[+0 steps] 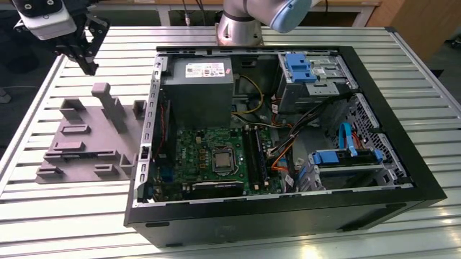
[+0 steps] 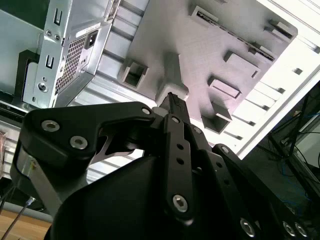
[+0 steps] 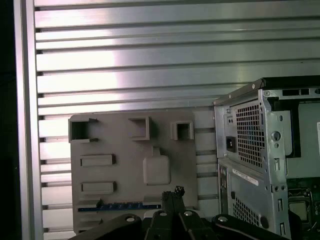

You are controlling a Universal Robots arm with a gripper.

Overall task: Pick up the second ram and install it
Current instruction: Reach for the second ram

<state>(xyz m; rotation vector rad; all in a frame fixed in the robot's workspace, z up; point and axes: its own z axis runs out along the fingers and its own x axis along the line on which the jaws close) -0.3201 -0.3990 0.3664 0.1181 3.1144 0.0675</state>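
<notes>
While the hand [image 3: 173, 192] hangs pinched together, the second ram [image 3: 125, 205] lies apart, below it.

You are working over a table [image 1: 65, 216] of ribbed aluminium slats that spans the exterior view. Hard white light glares off the slats, strongest towards seven o'clock, and the first wrist view shows a bright patch [image 3: 75, 75] on them too. At twelve o'clock, beyond the table, runs a pale wooden bench edge [image 1: 180, 4]. A brown wooden panel [image 1: 425, 24] stands at two o'clock. Dark floor [image 1: 14, 65] lies at ten o'clock. In the second wrist view, loose cables [image 2: 295, 150] trail over dark floor past the table's edge.
</notes>
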